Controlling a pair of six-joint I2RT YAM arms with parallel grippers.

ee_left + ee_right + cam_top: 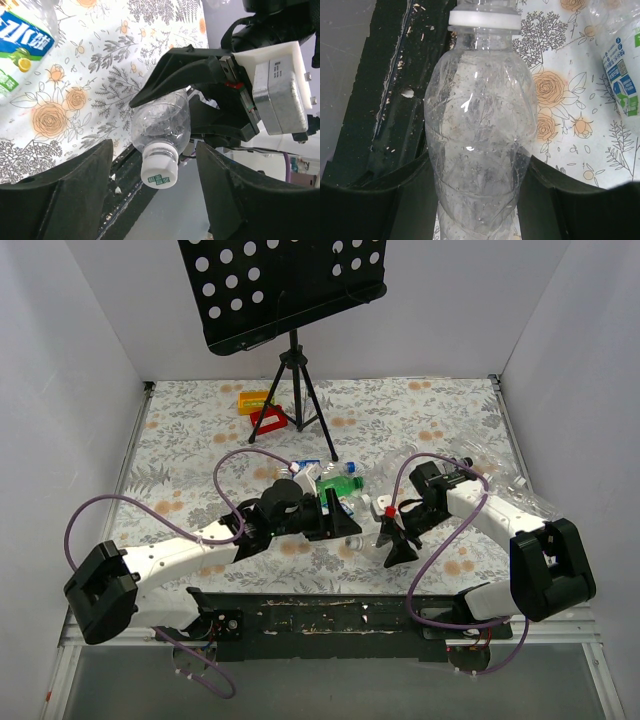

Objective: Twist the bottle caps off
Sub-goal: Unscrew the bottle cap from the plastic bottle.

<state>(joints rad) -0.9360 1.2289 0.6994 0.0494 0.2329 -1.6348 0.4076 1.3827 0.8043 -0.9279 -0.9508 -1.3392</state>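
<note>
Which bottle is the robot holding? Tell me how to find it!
Look at the flowery table, near the middle of its front edge. There the right gripper is shut on a clear bottle. Unlike the green bottle and the blue-labelled bottle nearby, it shows no label and has a white cap with a green mark.

right wrist: clear bottle (480, 125) base was cut off by bottom edge, white cap (484, 19) top by top edge | left wrist: bottle's lower body hid behind right gripper (162, 119); cap's green print was unreadable; labelled bottle (20, 50) was cropped at corner | top: music stand (285, 285) was cropped above
</note>
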